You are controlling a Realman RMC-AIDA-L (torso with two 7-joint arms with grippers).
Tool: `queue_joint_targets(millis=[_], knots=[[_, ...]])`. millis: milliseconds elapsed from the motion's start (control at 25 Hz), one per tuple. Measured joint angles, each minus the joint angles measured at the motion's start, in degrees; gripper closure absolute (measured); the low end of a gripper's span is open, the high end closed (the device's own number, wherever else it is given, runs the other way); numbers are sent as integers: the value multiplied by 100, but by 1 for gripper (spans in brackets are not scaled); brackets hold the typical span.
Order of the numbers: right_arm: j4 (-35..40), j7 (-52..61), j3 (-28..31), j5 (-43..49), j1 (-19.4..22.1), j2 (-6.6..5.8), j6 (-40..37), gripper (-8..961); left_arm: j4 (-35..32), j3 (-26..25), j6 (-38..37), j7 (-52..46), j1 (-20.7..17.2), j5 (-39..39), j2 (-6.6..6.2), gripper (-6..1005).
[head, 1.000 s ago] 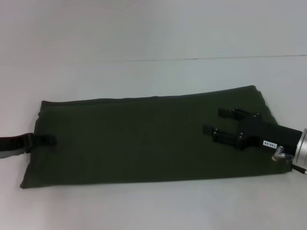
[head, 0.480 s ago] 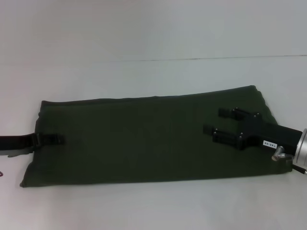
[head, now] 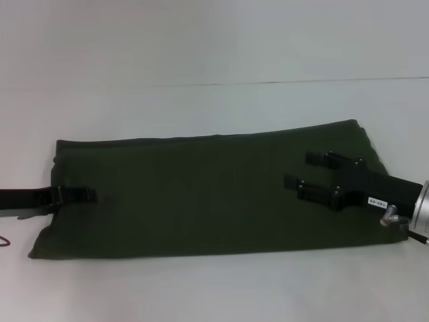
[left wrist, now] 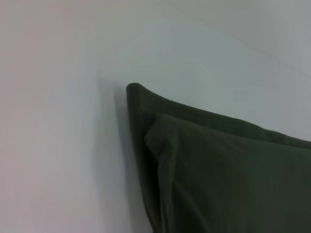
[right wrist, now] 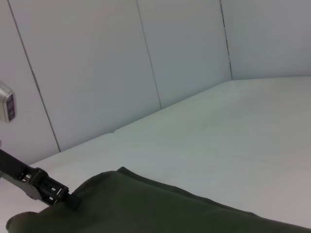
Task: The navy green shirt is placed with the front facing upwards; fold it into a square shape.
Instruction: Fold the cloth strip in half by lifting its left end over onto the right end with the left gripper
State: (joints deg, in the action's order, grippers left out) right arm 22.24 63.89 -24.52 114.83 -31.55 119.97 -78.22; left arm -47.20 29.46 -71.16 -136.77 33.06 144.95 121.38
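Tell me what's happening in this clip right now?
A two-armed robot is folding a dark green shirt on a white table. The shirt already lies as a long flat band across the table, plain side up. The left gripper reaches in over the band's left end, low against the cloth. The right gripper sits over the right end, fingers spread open. Neither has lifted any cloth.

Right end effector (head: 301, 170) spread, left end effector (head: 86, 195) low.

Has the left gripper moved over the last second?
Yes. The left gripper has slid rightward, further onto the navy green shirt, past its left edge; the shirt itself hasn't shifted.
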Motion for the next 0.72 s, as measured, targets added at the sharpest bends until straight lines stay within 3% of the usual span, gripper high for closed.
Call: queue_joint_targets(millis=[200,720], knots=[[0,0,0,0,13,-7,-3,127,4,-1,26,-5,7,1,8,221],[0,0,0,-5,18,-9,-1,127,0,28,22,-7,88,17,1,773]])
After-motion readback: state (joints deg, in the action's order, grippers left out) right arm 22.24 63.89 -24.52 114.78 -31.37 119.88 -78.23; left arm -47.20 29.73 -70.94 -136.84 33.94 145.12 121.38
